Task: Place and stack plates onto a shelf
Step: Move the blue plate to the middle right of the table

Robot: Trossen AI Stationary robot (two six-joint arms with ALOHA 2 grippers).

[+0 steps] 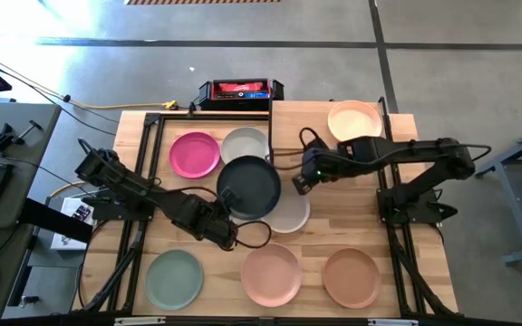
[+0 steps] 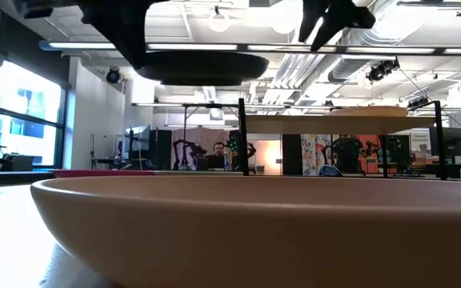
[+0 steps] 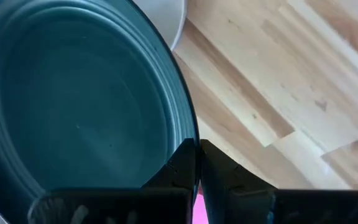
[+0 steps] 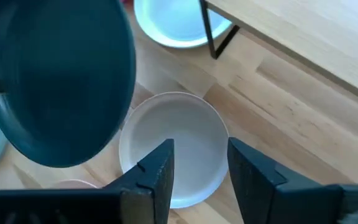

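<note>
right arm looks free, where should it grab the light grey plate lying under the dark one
Grip the light grey plate by its rim, one of the fingers above the lip and one below: it lies flat and shallow. Come from the right gripper's own side, where the rim is bare; the dark teal plate held by the left gripper overhangs the other side.

Dark teal plate (image 1: 250, 186) in the black left gripper (image 1: 226, 198); magenta plate (image 1: 194, 154) and light grey plate (image 1: 246, 143) beyond it; whitish plate (image 4: 176, 146) below the black right gripper (image 1: 303, 184); beige plate (image 1: 355, 119) on the light-wood shelf (image 1: 397, 127); sage green (image 1: 175, 278), pink (image 1: 271, 273), brown (image 1: 352, 277) plates nearer
</note>
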